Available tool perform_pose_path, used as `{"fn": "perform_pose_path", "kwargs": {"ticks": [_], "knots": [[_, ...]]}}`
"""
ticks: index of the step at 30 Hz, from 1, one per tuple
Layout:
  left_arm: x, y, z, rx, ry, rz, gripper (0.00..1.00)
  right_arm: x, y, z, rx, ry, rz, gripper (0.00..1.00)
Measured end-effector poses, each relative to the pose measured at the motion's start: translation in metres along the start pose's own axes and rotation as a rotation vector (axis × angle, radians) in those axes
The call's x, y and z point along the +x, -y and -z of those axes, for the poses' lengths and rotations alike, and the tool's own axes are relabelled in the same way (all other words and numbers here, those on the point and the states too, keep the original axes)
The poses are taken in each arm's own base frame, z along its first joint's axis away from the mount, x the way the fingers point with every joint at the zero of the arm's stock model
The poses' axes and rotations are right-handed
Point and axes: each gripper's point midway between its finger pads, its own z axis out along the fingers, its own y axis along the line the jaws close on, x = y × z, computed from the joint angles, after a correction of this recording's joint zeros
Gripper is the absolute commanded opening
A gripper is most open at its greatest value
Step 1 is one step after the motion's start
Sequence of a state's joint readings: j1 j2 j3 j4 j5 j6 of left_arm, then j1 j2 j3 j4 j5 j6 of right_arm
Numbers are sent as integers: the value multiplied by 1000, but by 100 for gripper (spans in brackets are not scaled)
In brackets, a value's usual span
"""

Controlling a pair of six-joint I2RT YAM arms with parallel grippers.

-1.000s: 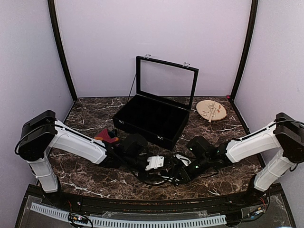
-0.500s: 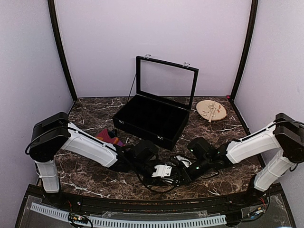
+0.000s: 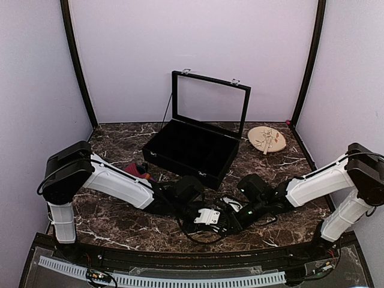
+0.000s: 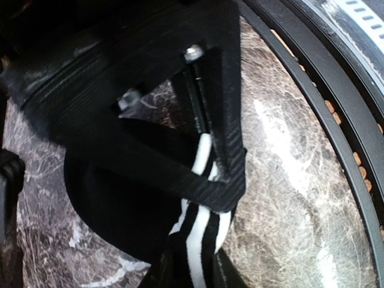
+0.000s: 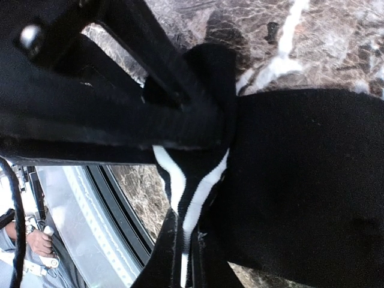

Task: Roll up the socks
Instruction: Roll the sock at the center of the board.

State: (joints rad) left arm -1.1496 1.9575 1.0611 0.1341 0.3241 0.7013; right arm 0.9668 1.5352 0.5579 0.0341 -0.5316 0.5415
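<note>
My arms stretch low and inward, left gripper (image 4: 211, 175) meeting right gripper (image 5: 191, 150) tip-to-tip, right clamped on black sock (image 5: 300, 180), left still closing on it.

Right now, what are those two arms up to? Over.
Left pincer, right pincer: right shut on black white-striped fabric sock, left still closing on it. Red-and-purple fabric sock lies apart, untouched. Nothing in the way.

We see left arm (image 3: 117, 183) and right arm (image 3: 315, 183) in white shells with bulky black joints, thin black cables (image 3: 191, 235) at the wrists, ribbed black left hand (image 4: 201, 180) bearing silver screws (image 4: 193, 53).
</note>
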Motion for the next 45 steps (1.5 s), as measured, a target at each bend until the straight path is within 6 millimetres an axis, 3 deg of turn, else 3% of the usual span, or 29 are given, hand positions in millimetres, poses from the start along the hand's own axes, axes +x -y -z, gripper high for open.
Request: {"fn": "perform_pose_path", "kwargs": {"ticks": [6, 12, 20, 35, 45], "knots": [[-4, 3, -4, 53, -8, -5, 7, 1, 0, 0, -3, -4, -2, 7], [-7, 3, -6, 93, -18, -2, 6, 3, 2, 1, 10, -8, -6, 27], [-2, 2, -3, 117, -45, 24, 6, -6, 4, 13, 56, 43, 8, 37], [23, -4, 17, 165, -134, 179, 5, -20, 37, 43, 299, 159, 14, 41], [27, 0, 26, 308, -207, 352, 5, -48, 43, 93, 480, 380, 51, 39]]}}
